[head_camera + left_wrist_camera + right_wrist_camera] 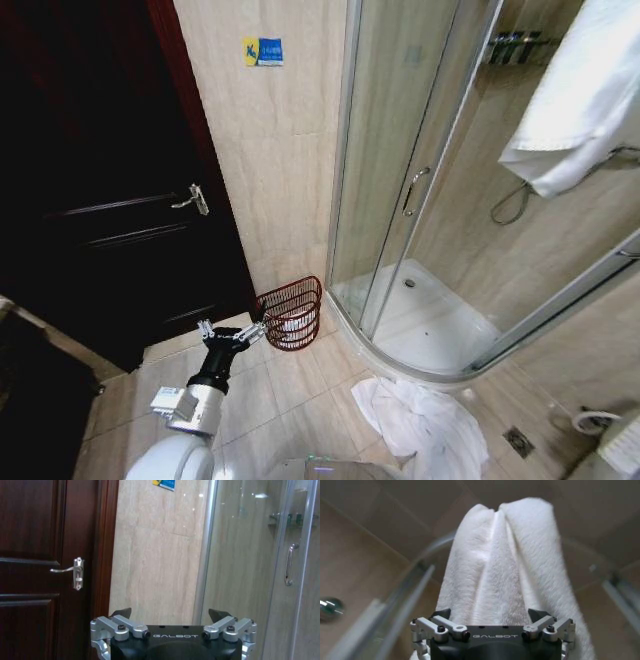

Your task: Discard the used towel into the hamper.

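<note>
I see the hamper standing on the floor at the foot of the beige wall, between the dark door and the shower cabin. It is a round dark-red wire basket with thin vertical bars, narrower at the base, and something white lies in its bottom; I cannot tell what it is.

My left gripper is held level, well above the hamper, with its fingers spread wide and nothing between them. My right gripper is up high near the shower glass; a white towel with a soft, fluffy pile runs in long folds between its fingers, but they are not clamped on it. In the head view the same towel hangs at the upper right.

The floor is of pale beige tiles, and a second crumpled white cloth lies on it before the curved shower tray. The door is dark brown wood with a metal lever handle. The wall carries a small blue and yellow sign. The shower cabin has clear glass panels in a metal frame, with a vertical bar handle
</note>
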Available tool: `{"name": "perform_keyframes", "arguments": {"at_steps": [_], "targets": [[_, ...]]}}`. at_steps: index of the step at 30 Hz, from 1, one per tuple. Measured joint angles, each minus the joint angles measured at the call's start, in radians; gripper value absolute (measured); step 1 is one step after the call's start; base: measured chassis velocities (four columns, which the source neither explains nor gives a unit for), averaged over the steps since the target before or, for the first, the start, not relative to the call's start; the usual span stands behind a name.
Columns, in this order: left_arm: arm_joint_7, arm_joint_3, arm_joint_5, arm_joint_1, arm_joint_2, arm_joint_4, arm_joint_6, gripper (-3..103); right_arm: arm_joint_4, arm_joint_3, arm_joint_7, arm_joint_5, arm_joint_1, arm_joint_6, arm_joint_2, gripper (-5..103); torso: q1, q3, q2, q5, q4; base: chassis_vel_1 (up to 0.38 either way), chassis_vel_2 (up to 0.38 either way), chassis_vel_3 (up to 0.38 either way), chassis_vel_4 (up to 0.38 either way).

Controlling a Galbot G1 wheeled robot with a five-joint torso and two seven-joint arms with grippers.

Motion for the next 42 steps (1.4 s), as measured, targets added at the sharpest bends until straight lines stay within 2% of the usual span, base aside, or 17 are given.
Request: {"name": "perform_keyframes", "arguments": {"at_steps": [2,7,15,17,18,20,21,22,23,24,27,30,32,35,36,40,42], "targets": [[0.000,0.000,0.000,0.000,0.000,0.000,0.000,100,-0.014,0.037,0.000,-0.097,-0.008,0.008,0.012,100,0.000,0.000,0.000,0.0000,0.0001,0.000,0.000,0.000,0.000],[0.000,0.000,0.000,0.000,0.000,0.000,0.000,100,-0.064,0.077,-0.016,-0.222,0.002,0.030,0.013,100,0.000,0.000,0.000,0.0000,0.0001,0.000,0.000,0.000,0.000],[0.000,0.000,0.000,0.000,0.000,0.000,0.000,100,-0.164,0.080,-0.038,-0.254,0.061,0.041,0.025,100,0.000,0.000,0.000,-0.0003,0.0001,0.000,0.000,0.000,0.000],[0.000,0.000,0.000,0.000,0.000,0.000,0.000,100,-0.176,0.061,-0.038,-0.157,0.066,0.016,0.030,101,0.000,0.000,0.000,-0.0003,0.0001,0.000,0.000,0.000,0.000],[0.000,0.000,0.000,0.000,0.000,0.000,0.000,100,-0.176,0.061,-0.038,-0.157,0.066,0.016,0.030,101,0.000,0.000,0.000,-0.0003,0.0001,0.000,0.000,0.000,0.000],[0.000,0.000,0.000,0.000,0.000,0.000,0.000,100,-0.164,0.051,-0.032,-0.049,0.059,-0.015,0.034,98,0.000,0.000,0.000,-0.0003,0.0005,0.000,0.000,0.000,0.000],[0.000,0.000,0.000,0.000,0.000,0.000,0.000,100,-0.164,0.051,-0.032,-0.049,0.059,-0.015,0.034,98,0.000,0.000,0.000,-0.0003,0.0005,0.000,0.000,0.000,0.000],[0.000,0.000,0.000,0.000,0.000,0.000,0.000,100,-0.150,0.050,-0.031,-0.002,0.050,-0.025,0.036,87,0.000,0.000,0.000,-0.0003,0.0005,0.000,0.000,0.000,0.000],[0.000,0.000,0.000,0.000,0.000,0.000,0.000,100,-0.131,0.047,-0.029,0.045,0.046,-0.036,0.034,83,0.000,0.000,0.000,-0.0003,0.0004,0.000,0.000,0.000,0.000],[0.000,0.000,0.000,0.000,0.000,0.000,0.000,100,-0.131,0.047,-0.029,0.045,0.046,-0.036,0.034,83,0.000,0.000,0.000,-0.0003,0.0004,0.000,0.000,0.000,0.000],[0.000,0.000,0.000,0.000,0.000,0.000,0.000,100,-0.114,0.047,-0.029,0.069,0.045,-0.043,0.025,67,0.000,0.000,0.000,-0.0002,0.0002,0.000,0.000,0.000,0.000],[0.000,0.000,0.000,0.000,0.000,0.000,0.000,100,-0.102,0.046,-0.029,0.080,0.043,-0.046,0.015,59,0.000,0.000,0.000,-0.0003,0.0001,0.000,0.000,0.000,0.000],[0.000,0.000,0.000,0.000,0.000,0.000,0.000,100,-0.097,0.046,-0.029,0.085,0.042,-0.047,0.011,59,0.000,0.000,0.000,-0.0003,0.0001,0.000,0.000,0.000,0.000],[0.000,0.000,0.000,0.000,0.000,0.000,0.000,100,-0.082,0.046,-0.029,0.101,0.032,-0.049,-0.003,47,0.000,0.000,0.000,-0.0003,0.0002,0.000,0.000,0.000,0.000],[0.000,0.000,0.000,0.000,0.000,0.000,0.000,100,-0.082,0.046,-0.029,0.101,0.032,-0.049,-0.003,47,0.000,0.000,0.000,-0.0003,0.0002,0.000,0.000,0.000,0.000],[0.000,0.000,0.000,0.000,0.000,0.000,0.000,100,-0.065,0.050,-0.025,0.115,0.014,-0.050,-0.015,31,0.000,0.000,0.000,-0.0003,0.0002,0.000,0.000,0.000,0.000],[0.000,0.000,0.000,0.000,0.000,0.000,0.000,100,-0.059,0.050,-0.024,0.123,0.012,-0.052,-0.019,31,0.000,0.000,0.000,-0.0002,0.0003,0.000,0.000,0.000,0.000]]}}
